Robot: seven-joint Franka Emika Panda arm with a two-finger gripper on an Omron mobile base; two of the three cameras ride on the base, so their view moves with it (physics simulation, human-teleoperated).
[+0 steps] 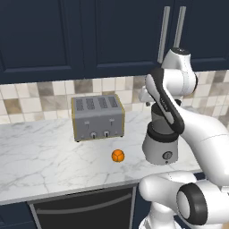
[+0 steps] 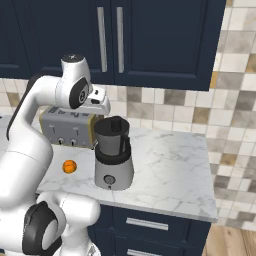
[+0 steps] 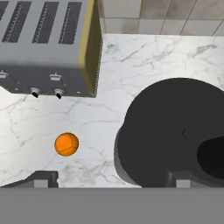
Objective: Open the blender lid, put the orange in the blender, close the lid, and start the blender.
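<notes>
On the white marble bench (image 1: 44, 156), the small bright orange ball (image 1: 118, 155) lies near of the silver four-slot toaster (image 1: 97, 117), left of the grey blender (image 2: 114, 155). Its flat black lid (image 3: 175, 135) sits on the jar. The fingers (image 3: 113, 177) hang open above, holding nothing.

One blender (image 2: 114, 162) on the marble counter (image 2: 170, 165), with one black blender lid (image 3: 175, 131) sitting on its jar. One orange (image 1: 118, 155) lying out front. One silver toaster (image 1: 98, 117), and that's four slots across its top, two levers and two knobs on its face. Two long cabinet handles (image 2: 110, 39) up above. One gripper (image 3: 113, 179), two fingertips.
</notes>
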